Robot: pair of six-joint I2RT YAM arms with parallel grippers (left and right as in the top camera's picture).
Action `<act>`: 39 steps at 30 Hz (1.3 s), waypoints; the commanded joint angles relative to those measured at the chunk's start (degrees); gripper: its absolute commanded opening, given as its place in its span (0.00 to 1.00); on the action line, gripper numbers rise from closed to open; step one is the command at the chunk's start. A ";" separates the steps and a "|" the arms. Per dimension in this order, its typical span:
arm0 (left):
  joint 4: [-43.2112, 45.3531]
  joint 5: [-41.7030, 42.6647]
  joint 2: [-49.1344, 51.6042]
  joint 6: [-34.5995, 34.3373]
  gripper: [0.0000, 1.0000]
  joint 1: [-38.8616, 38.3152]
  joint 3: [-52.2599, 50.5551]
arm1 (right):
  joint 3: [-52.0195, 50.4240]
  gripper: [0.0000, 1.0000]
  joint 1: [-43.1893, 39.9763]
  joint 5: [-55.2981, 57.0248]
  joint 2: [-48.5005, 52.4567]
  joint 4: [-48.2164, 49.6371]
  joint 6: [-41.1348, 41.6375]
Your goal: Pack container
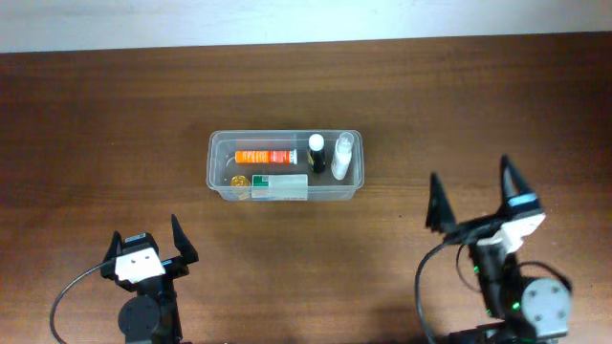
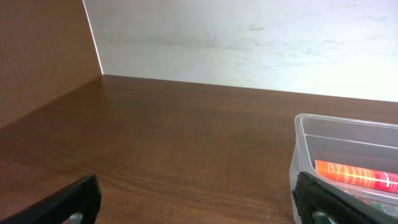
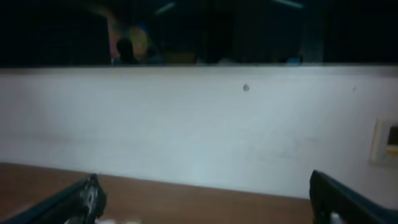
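Mid-table: container (image 1: 285, 179) holding orange tube (image 1: 266, 156), carton (image 1: 280, 186), two bottles (image 1: 316, 153). Left gripper (image 1: 146, 232) and right gripper (image 1: 469, 177) sit well apart from it, fingers apart, empty. Packing looks complete; keep arms off the rim.

Left gripper (image 1: 145, 229): two short, black, pointed fingers on a black frame, lower left of the overhead view.
Left block (image 1: 140, 260): white, boxy, with small dark spots on top.
Left joint (image 1: 143, 313): round, black housing below the block.
Left cable (image 1: 69, 290): thin, black, curving toward the bottom-left corner.
Right gripper (image 1: 469, 174): two longer, black, tapered fingers, lower right.
Right block (image 1: 516, 225): white, slanted, edged in black.
Right joint (image 1: 547, 306): round grey disc in a dark body.
Lights (image 1: 475, 272): tiny green dots on the right arm.
Right cable (image 1: 419, 282): black, looping down its left side.
Wrist-view fingers (image 2: 339, 199): matte black, in the bottom corners.
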 commanded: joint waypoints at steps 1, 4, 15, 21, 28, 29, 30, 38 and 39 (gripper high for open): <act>0.15 -0.37 -0.44 0.90 0.99 -0.24 -0.50 | -7.39 0.98 0.52 -2.80 -5.46 1.03 0.48; 0.15 -0.37 -0.44 0.90 0.99 -0.24 -0.50 | -11.10 0.98 0.52 -4.02 -8.70 0.87 0.48; 0.15 -0.37 -0.44 0.90 0.99 -0.24 -0.50 | -19.12 0.98 0.52 -5.40 -16.35 -1.77 0.46; 0.15 -0.37 -0.44 0.90 0.99 -0.24 -0.50 | -19.12 0.98 0.46 -5.38 -18.58 -8.41 0.46; 0.15 -0.37 -0.44 0.90 0.99 -0.24 -0.50 | -19.12 0.98 0.46 -5.01 -18.56 -15.04 0.44; 0.15 -0.37 -0.44 0.90 0.99 -0.24 -0.50 | -19.12 0.98 0.46 -4.81 -18.56 -15.85 0.39; 0.15 -0.37 -0.44 0.90 0.99 -0.24 -0.50 | -19.12 0.98 0.46 -3.85 -18.56 -15.85 0.04; 0.15 -0.37 -0.44 0.90 1.00 -0.24 -0.50 | -19.12 0.98 0.46 -2.64 -18.56 -15.91 -5.77; 0.15 -0.37 -0.44 0.90 0.99 -0.24 -0.50 | -19.12 0.98 0.46 -2.19 -18.56 -15.93 -5.77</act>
